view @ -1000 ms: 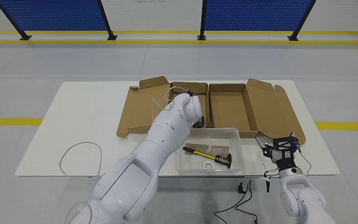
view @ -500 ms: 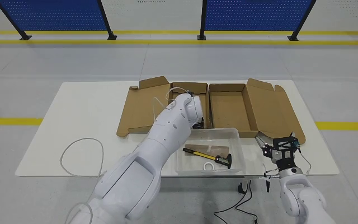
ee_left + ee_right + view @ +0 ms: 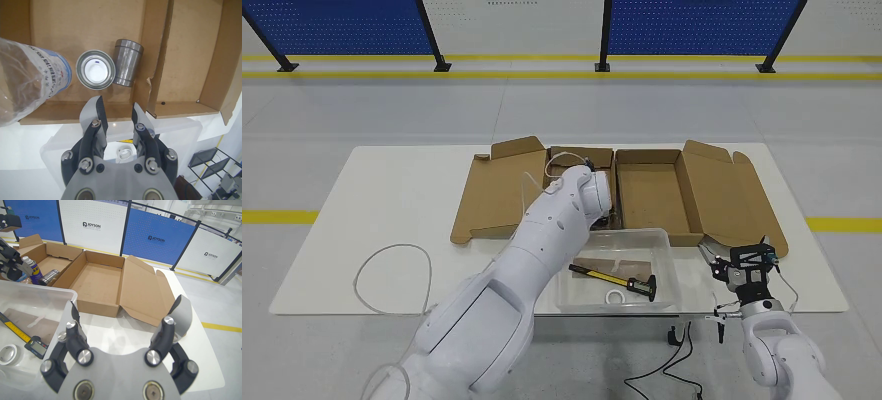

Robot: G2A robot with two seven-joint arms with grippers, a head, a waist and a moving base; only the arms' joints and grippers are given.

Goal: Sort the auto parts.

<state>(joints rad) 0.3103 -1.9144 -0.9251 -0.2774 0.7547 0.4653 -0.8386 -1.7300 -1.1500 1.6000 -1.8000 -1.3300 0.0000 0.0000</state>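
Change: left arm edged farther over the left box in the last second; right arm unmoved.
Left gripper: spread, empty, above the box's near wall.
Steel cylinder: lying in that box, just beside the upright spray can.
Right gripper: spread, empty.
Meaning: cylinder likely sorted; caliper and white ring wait in the clear bin.

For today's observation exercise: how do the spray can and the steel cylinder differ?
The spray can stands upright; the steel cylinder lies on its side. The can is blue-labelled with a white cap; the cylinder is bare grey metal. Both sit side by side in one cardboard box.
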